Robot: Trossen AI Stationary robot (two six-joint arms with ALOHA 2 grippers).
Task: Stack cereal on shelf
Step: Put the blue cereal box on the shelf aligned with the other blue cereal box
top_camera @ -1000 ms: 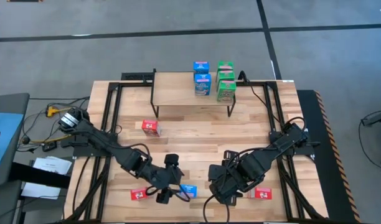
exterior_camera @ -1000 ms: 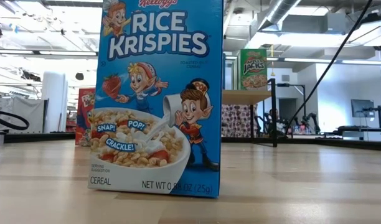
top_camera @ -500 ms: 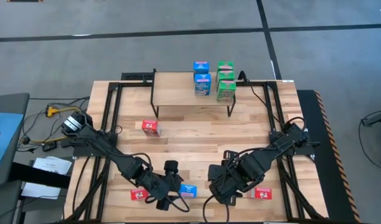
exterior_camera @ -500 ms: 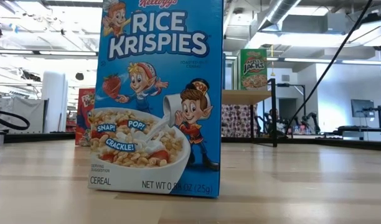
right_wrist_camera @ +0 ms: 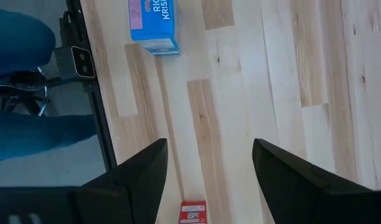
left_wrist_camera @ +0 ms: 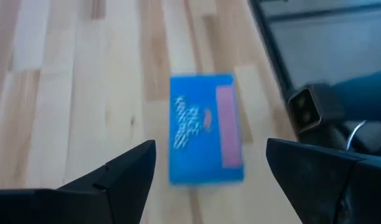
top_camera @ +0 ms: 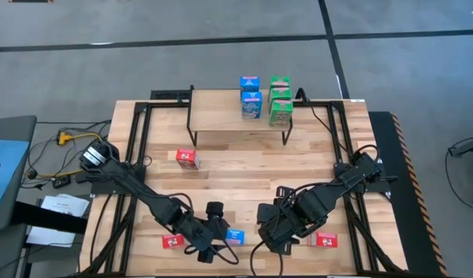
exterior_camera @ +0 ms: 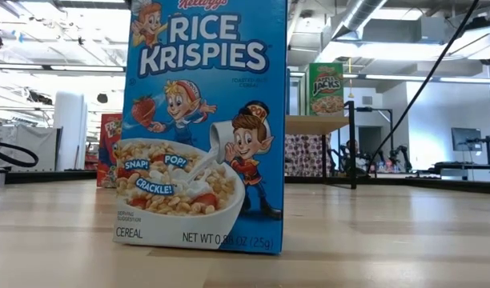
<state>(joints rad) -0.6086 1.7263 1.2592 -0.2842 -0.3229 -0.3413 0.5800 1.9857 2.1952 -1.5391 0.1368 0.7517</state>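
You are seeing the left end effector (top_camera: 218,245) hovering with fingers spread wide just beside the blue cereal box (top_camera: 235,236) standing at the near edge of the bench (top_camera: 236,166), while the right end effector (top_camera: 272,232) is waiting nearby, fingers apart and empty.

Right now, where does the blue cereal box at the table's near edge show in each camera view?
High view: blue cereal box near the front edge, beside the left gripper.
Low view: it stands upright, filling the left-centre foreground.
Left wrist view: it lies ahead between the open fingers.
Right wrist view: it sits at the frame's upper edge.
Shared landmark: the slatted wooden tabletop.
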